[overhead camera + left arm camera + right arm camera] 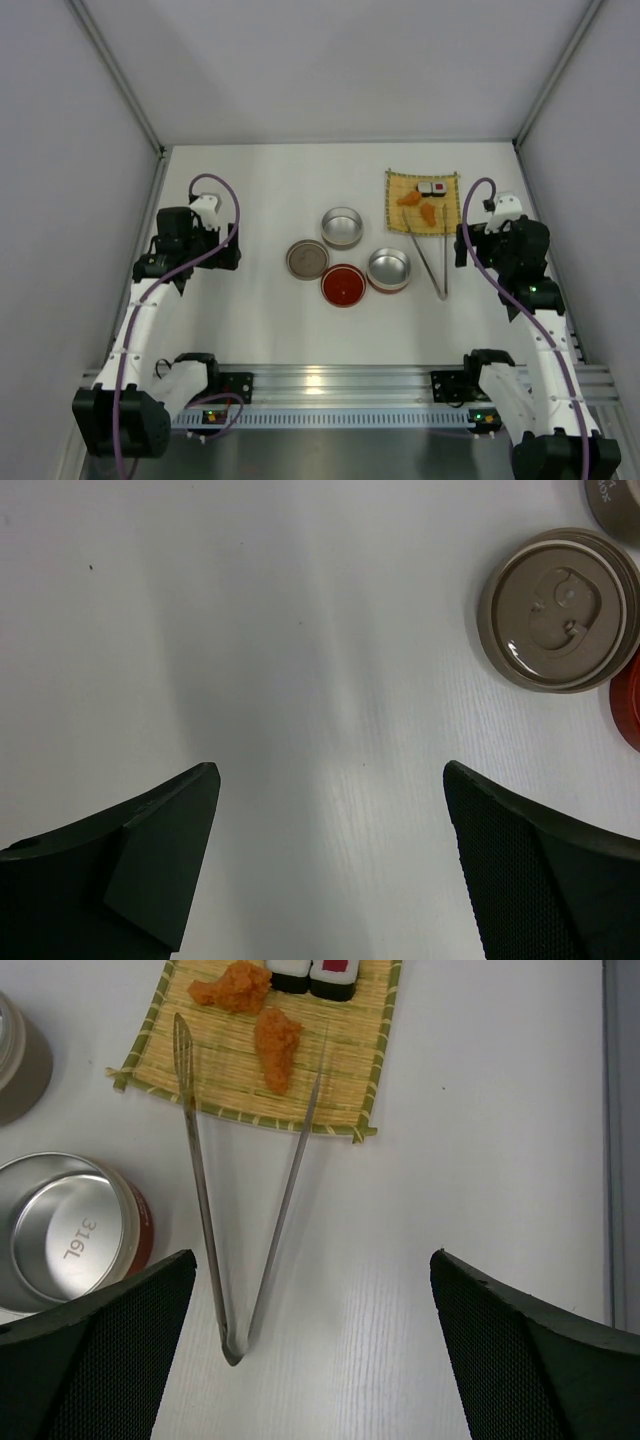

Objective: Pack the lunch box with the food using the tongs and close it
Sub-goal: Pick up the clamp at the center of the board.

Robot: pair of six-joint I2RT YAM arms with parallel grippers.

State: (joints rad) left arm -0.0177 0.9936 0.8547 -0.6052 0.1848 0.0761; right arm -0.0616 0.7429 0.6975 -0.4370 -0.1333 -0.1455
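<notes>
The right claw point(311, 1256) hangs over the table point(500, 1160) with its jaws spread wide and nothing between them. The tongs point(207, 1210) lie just ahead of it on the white surface. Their joined end is the part closest to the claw, inside the gap between the fingers and nearer the left finger than the right. From that hinge the two thin arms fan straight away from the claw, so the long axis runs out ahead of it, near to far. The right arm is plainly the closer one. I judge the next move to be a short reach forward and down onto the shafts just past the hinge, with the jaws set across that axis.

Farther out, both flattened tips rest on the near part of the yellow mat point(340, 1060). One of the fried pieces point(275, 1050) sits between them, and the second is beyond the left tip. At the mat's far edge, half cut off by the wrist view, stand the sushi rolls point(335, 970).

To the claw's left, level with the tongs' shafts, an open steel tub point(65, 1235) stands empty, and a red lid point(143, 1230) shows at its edge.

The left claw point(330, 770), also wide and empty, hovers over bare table well away from the tongs, with a brown lid point(560, 610) ahead to its right.
</notes>
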